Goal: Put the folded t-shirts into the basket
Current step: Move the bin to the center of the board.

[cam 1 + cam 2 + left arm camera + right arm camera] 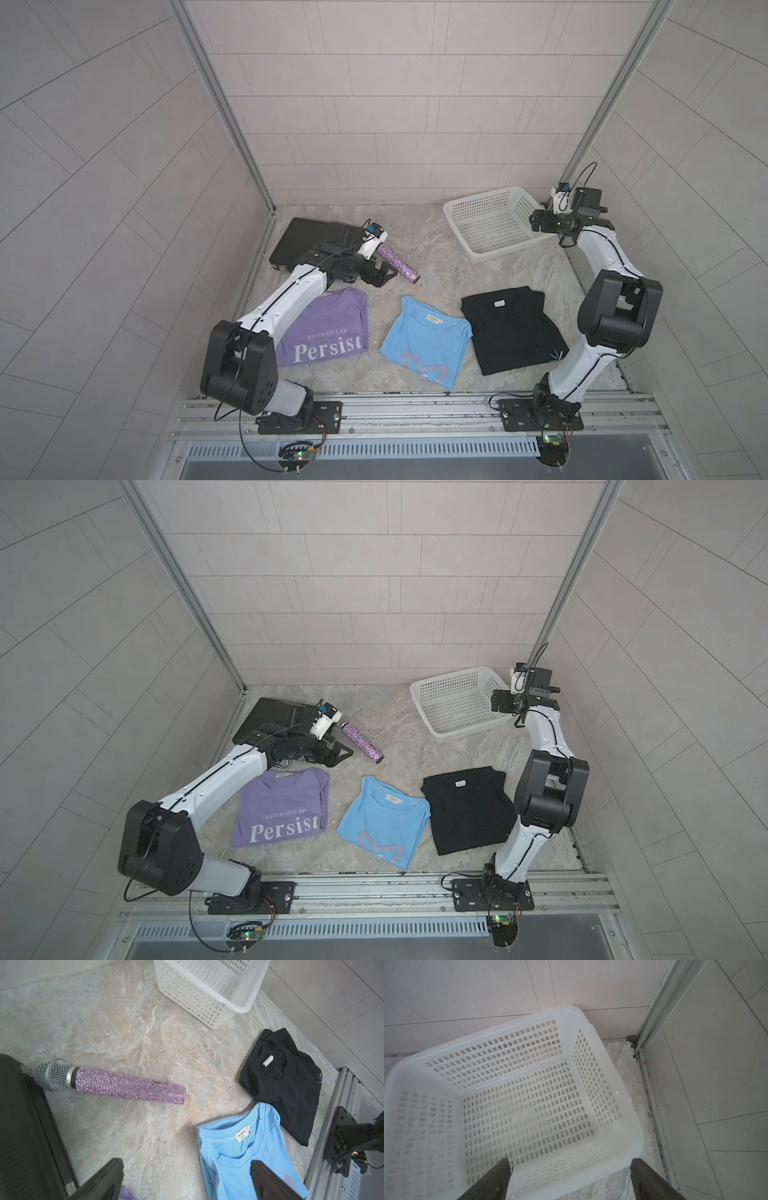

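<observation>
Three folded t-shirts lie in a row at the table's front: lilac [324, 328] [282, 808], light blue [424, 340] [382, 820] [245, 1157] and black [511, 328] [465, 808] [291, 1088]. The white mesh basket [457, 232] [424, 712] [187, 997] [618, 1093] stands empty at the back right. My left gripper [384, 275] [338, 752] [187, 1161] hangs open, holding nothing, just behind the lilac shirt and near the blue one's collar. My right gripper [536, 220] [498, 700] [570, 1160] is open over the basket's right rim, with nothing between its jaws.
A microphone with a lilac glitter handle [399, 264] [362, 744] [128, 1084] lies behind the shirts. A flat black case [307, 241] [266, 717] [20, 1126] sits at the back left. Tiled walls and metal frame posts enclose the table; a rail runs along the front.
</observation>
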`<act>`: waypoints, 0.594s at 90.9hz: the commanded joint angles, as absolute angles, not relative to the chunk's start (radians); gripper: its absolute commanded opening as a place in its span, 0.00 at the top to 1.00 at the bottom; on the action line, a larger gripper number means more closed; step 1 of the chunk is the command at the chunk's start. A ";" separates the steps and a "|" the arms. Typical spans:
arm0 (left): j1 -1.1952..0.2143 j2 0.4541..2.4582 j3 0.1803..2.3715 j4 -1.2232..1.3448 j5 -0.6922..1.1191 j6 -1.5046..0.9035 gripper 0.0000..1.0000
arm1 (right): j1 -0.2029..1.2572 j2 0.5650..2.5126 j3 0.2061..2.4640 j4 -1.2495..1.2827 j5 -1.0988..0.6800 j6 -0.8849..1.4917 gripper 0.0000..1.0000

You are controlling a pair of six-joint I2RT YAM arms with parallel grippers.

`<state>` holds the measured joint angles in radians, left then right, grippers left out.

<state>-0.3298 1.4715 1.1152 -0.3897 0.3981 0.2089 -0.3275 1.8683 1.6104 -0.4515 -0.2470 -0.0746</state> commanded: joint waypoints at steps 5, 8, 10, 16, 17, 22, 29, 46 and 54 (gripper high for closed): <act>-0.380 1.512 1.159 -0.387 0.368 0.208 0.05 | -0.366 1.996 1.776 -0.534 -0.224 -0.107 0.08; -0.392 1.523 1.165 -0.387 0.361 0.211 0.05 | -0.373 2.029 1.817 -0.548 -0.224 -0.114 0.08; -0.397 1.530 1.167 -0.387 0.358 0.213 0.05 | -0.377 2.051 1.846 -0.560 -0.224 -0.120 0.08; -0.409 1.547 1.176 -0.384 0.354 0.215 0.05 | -0.389 2.122 1.945 -0.612 -0.221 -0.129 0.11; -0.411 1.548 1.177 -0.384 0.354 0.215 0.05 | -0.391 2.132 1.964 -0.620 -0.223 -0.130 0.11; -0.421 1.558 1.178 -0.384 0.352 0.215 0.05 | -0.401 2.185 2.038 -0.658 -0.237 -0.135 0.12; -0.427 1.562 1.179 -0.389 0.346 0.218 0.05 | -0.415 2.252 2.136 -0.710 -0.273 -0.139 0.15; -0.428 1.560 1.172 -0.400 0.341 0.229 0.05 | -0.423 2.363 2.297 -0.806 -0.366 -0.163 0.21; -0.428 1.560 1.170 -0.407 0.339 0.234 0.05 | -0.426 2.397 2.331 -0.807 -0.369 -0.162 0.24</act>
